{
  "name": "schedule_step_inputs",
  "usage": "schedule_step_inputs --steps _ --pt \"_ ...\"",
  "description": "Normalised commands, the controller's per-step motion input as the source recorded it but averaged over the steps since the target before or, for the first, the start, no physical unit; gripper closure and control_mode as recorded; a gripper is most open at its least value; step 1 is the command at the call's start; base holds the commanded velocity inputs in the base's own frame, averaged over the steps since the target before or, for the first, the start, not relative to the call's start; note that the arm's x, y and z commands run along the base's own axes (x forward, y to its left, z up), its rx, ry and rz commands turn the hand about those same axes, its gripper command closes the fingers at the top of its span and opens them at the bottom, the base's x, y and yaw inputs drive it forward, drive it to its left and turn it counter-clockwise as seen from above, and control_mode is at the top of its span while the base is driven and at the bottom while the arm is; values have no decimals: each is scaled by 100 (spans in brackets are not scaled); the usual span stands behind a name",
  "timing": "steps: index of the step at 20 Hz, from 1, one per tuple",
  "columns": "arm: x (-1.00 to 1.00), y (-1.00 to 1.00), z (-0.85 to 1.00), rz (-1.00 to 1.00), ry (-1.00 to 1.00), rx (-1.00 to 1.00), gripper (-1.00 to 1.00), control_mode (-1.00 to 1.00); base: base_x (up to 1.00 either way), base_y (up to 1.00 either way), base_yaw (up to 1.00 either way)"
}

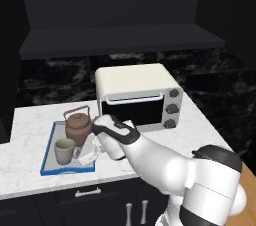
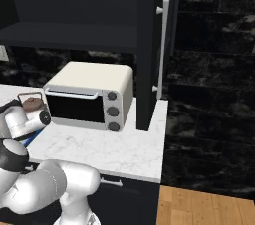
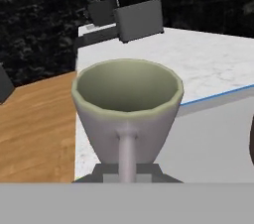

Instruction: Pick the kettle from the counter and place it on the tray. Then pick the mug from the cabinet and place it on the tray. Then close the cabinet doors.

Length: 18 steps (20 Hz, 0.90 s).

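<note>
Now the mug (image 1: 64, 150) is held upright just above the tray (image 1: 48, 157) by the gripper (image 1: 89, 153), clamped on its handle at three o'clock, kettle (image 1: 78, 124) behind at one o'clock.

Cream toaster oven (image 1: 139, 96) with silver door handle and three grey knobs down its right side, black marble-veined backsplash (image 1: 55, 77) behind it, wooden floor (image 2: 204, 205) at lower right, light switch plate (image 2: 3, 53) on the wall

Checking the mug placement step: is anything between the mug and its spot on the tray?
Nothing visible. The mug is still held upright just above the tray, in front of the kettle, with the gripper shut on its handle.
</note>
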Motion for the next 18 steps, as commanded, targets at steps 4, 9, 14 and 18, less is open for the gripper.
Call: schedule_step_inputs --steps 4,9,14,18 --pt "38 3 -21 0 -5 -2 100 -100 0 0 0" --pt "21 1 -16 0 0 -5 100 -100 0 0 0" --pt "3 6 -13 0 0 0 100 -100 0 0 0" --pt "0 6 -19 0 -1 0 100 -100 0 0 0"
